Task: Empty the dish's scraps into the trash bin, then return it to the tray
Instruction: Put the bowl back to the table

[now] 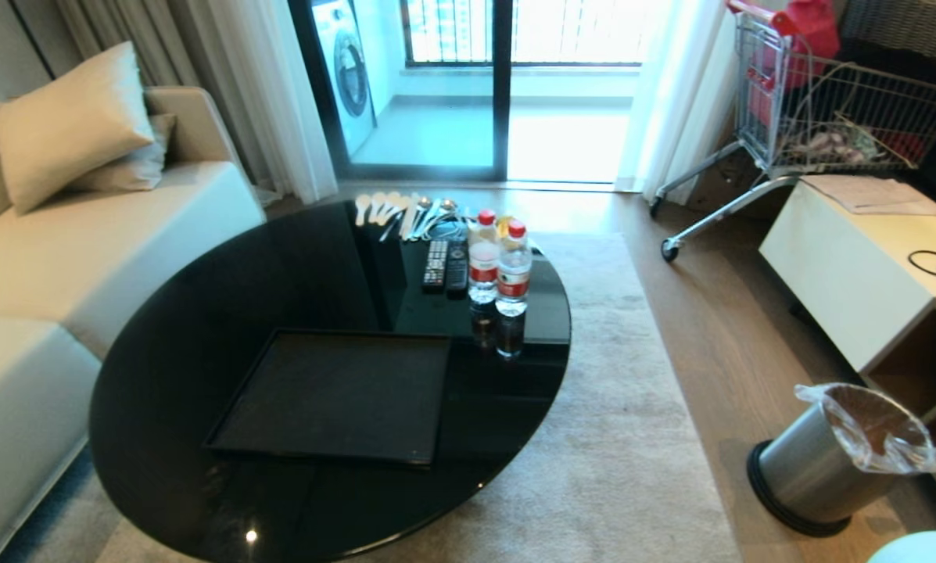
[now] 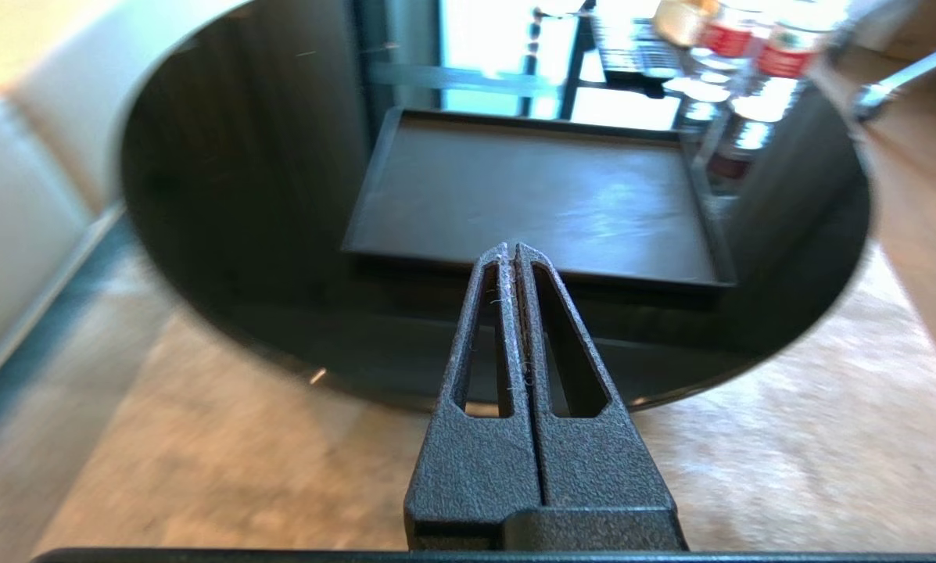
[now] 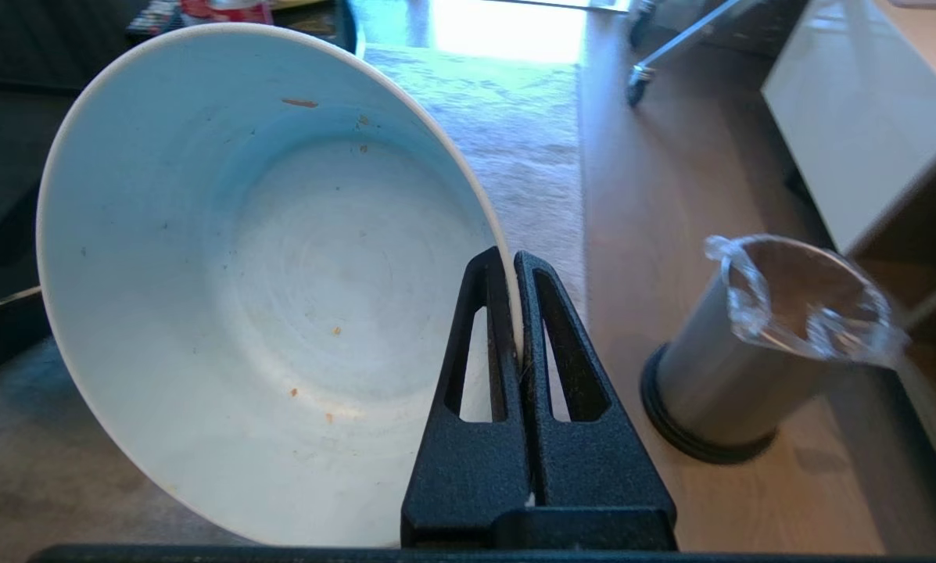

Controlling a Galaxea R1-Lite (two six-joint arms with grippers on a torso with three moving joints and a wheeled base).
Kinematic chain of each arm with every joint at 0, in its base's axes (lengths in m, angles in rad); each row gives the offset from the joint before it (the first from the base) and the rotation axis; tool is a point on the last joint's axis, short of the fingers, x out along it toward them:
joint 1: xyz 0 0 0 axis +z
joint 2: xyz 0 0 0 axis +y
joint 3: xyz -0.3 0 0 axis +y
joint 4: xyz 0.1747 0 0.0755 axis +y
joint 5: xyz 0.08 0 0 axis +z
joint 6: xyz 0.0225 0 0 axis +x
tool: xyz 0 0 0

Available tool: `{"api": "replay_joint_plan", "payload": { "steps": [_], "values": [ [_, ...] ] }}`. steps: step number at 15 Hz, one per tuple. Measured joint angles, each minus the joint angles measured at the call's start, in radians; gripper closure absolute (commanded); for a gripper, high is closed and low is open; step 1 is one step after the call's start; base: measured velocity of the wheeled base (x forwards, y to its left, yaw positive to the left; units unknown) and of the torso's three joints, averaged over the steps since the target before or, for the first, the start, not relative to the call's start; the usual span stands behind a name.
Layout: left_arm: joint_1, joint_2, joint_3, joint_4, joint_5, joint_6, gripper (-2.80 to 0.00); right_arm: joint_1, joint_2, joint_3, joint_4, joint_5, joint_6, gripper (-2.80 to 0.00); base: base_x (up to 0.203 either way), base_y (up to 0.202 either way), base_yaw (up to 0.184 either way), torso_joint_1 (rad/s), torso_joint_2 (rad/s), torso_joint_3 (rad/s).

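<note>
Now my right gripper (image 3: 516,262) is clamped on the rim of the dish (image 3: 264,274), which is scraped nearly clean, and the tray (image 1: 335,395) lies off on the bowl side of my fingers, away from the trash bin (image 3: 757,348).

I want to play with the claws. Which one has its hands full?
The right claw: it is pinched on the rim of the white dish. The left claw is shut on nothing, above the table's near edge.

Textured black left gripper (image 2: 517,250) and right gripper (image 3: 514,258), slotted tapered fingers (image 2: 479,328)
</note>
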Motion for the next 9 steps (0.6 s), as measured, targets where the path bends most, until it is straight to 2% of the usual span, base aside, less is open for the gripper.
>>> {"api": "replay_joint_plan", "payload": {
  "steps": [5,6,9],
  "values": [
    [0.0,0.0,0.0,0.0,0.0,0.0,0.0,0.0,0.0,0.0,0.0,0.0,0.0,0.0,-0.001,-0.01,0.159,0.003,0.0,0.003],
    [0.0,0.0,0.0,0.0,0.0,0.0,0.0,0.0,0.0,0.0,0.001,0.0,0.0,0.0,0.001,-0.007,0.095,0.002,0.01,0.002],
    [0.0,0.0,0.0,0.0,0.0,0.001,0.0,0.0,0.0,0.0,0.002,0.0,-0.001,0.0,0.0,0.0,0.0,0.0,0.0,0.0]
  ]
}}
